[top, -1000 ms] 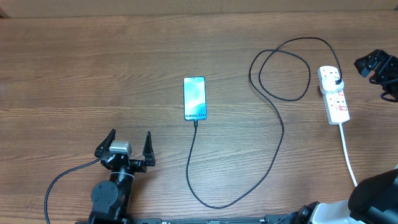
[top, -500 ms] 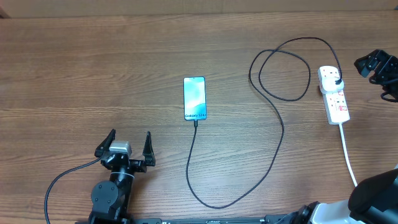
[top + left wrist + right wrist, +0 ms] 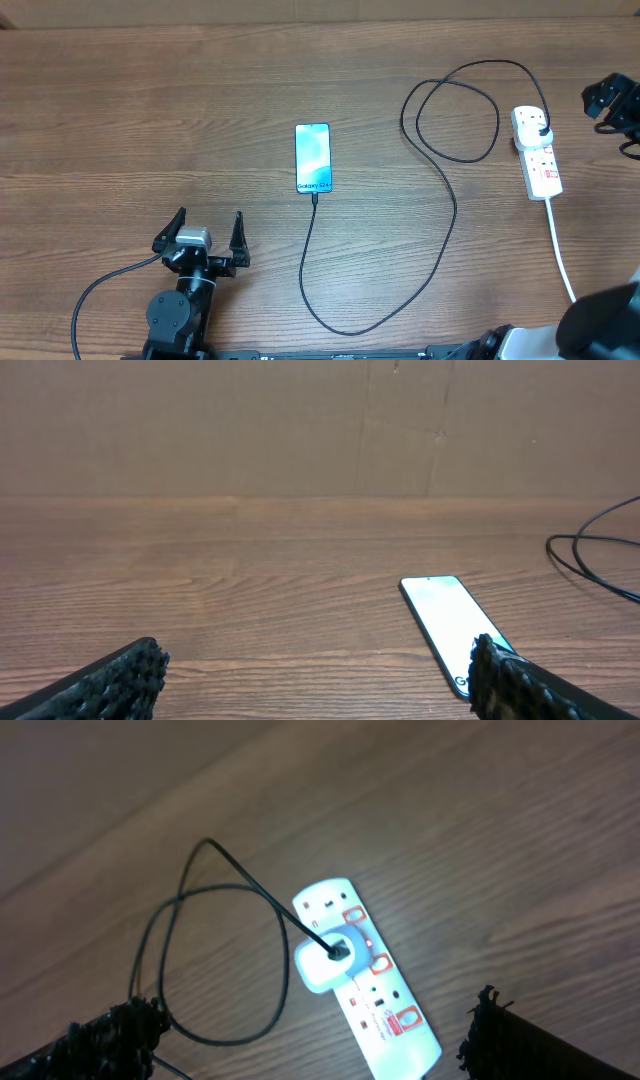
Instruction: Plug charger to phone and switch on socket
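"Since you read the table from the left, why does the left gripper [image 3: 209, 216] sit down at the near edge?"

"I judge there's no work for it. Its fingers are spread wide with nothing between them, well apart from the phone [image 3: 312, 158]. Its wrist camera simply looks along the table [image 3: 120, 100] at the handset."

"And the phone?"

"It lies flat, screen up, about mid-table. Its long axis runs from my near edge toward the far one, port end facing near. The charger [image 3: 452, 205] meets that end. The tip looks seated, though it's too small for me to swear to."

"Where does the cable go?"

"Toward me, round a U-bend, up to the right, through a loose loop, then its plug [image 3: 338, 950] sits in an outlet toward the far end of the socket [image 3: 540, 165]. That slack keeps it from tugging the phone, I think."

"And the socket?"

"It's on the right side, long axis also near-to-far and slightly tilted, with its white cord [image 3: 560, 245] trailing off the near end. My right gripper [image 3: 612, 100] hangs just beyond it by the right edge, fingers wide apart and empty. Its camera looks down on the strip, placed for the switch, I reckon. Whether that red switch is on, I cannot tell."
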Controlling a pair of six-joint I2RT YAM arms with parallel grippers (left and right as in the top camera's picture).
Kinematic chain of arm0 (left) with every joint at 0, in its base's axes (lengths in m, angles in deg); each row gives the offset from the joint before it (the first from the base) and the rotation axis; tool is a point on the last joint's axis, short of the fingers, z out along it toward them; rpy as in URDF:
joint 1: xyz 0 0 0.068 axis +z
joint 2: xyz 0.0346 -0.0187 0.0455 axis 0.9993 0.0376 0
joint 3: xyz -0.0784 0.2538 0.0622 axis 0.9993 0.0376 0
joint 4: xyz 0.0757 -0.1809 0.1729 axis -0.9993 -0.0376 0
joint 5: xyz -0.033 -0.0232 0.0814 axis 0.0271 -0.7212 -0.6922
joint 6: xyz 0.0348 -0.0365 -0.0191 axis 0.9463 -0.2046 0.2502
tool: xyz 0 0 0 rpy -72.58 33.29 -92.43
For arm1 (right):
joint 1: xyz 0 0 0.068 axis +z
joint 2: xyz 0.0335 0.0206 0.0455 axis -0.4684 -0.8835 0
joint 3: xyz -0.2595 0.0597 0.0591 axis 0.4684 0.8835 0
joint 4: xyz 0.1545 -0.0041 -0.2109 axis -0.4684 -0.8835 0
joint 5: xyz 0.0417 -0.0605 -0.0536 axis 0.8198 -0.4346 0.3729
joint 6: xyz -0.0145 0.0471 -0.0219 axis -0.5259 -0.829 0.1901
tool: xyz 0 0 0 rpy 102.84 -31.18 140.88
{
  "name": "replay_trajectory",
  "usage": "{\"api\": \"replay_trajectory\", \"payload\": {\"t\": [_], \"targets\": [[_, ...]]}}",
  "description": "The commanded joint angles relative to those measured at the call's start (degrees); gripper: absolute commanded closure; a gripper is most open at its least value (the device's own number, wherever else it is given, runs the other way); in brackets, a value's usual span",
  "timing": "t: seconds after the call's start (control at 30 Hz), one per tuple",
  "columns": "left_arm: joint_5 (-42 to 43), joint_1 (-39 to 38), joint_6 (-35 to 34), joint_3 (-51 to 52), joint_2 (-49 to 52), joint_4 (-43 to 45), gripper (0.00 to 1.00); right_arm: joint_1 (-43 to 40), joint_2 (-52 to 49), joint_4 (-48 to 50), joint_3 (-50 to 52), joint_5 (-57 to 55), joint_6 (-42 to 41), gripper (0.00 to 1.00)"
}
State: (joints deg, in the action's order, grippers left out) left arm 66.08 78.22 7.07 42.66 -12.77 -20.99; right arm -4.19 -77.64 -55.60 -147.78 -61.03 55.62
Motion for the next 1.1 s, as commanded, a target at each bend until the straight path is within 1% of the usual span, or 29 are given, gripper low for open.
{"api": "replay_trajectory", "payload": {"t": [0.0, 0.17, 0.3, 0.33, 0.43, 0.73, 0.9, 1.07], "targets": [[0.5, 0.4, 1.1, 0.2, -0.6, 0.1, 0.0, 1.5, 6.5, 2.4, 2.7, -0.4, -0.1, 0.0], [0.5, 0.4, 1.1, 0.2, -0.6, 0.1, 0.0, 4.4, 14.5, 11.3, 11.2, -0.4, -0.2, 0.0], [0.5, 0.4, 1.1, 0.2, -0.6, 0.1, 0.0, 8.2, 22.2, 21.7, 21.5, -0.4, -0.2, 0.0], [0.5, 0.4, 1.1, 0.2, -0.6, 0.1, 0.0, 9.7, 25.6, 26.6, 26.5, -0.4, -0.2, 0.0], [0.5, 0.4, 1.1, 0.2, -0.6, 0.1, 0.0, 12.4, 31.2, 35.5, 35.0, -0.4, -0.2, 0.0], [0.5, 0.4, 1.1, 0.2, -0.6, 0.1, 0.0, 18.9, 47.9, 57.4, 57.6, -0.4, -0.2, 0.0], [0.5, 0.4, 1.1, 0.2, -0.6, 0.1, 0.0, 21.3, 56.8, 63.6, 68.6, -0.4, -0.2, 0.0], [0.5, 0.4, 1.1, 0.2, -0.6, 0.1, 0.0, 22.1, 64.2, 64.7, 76.8, -0.4, -0.2, 0.0]]}}
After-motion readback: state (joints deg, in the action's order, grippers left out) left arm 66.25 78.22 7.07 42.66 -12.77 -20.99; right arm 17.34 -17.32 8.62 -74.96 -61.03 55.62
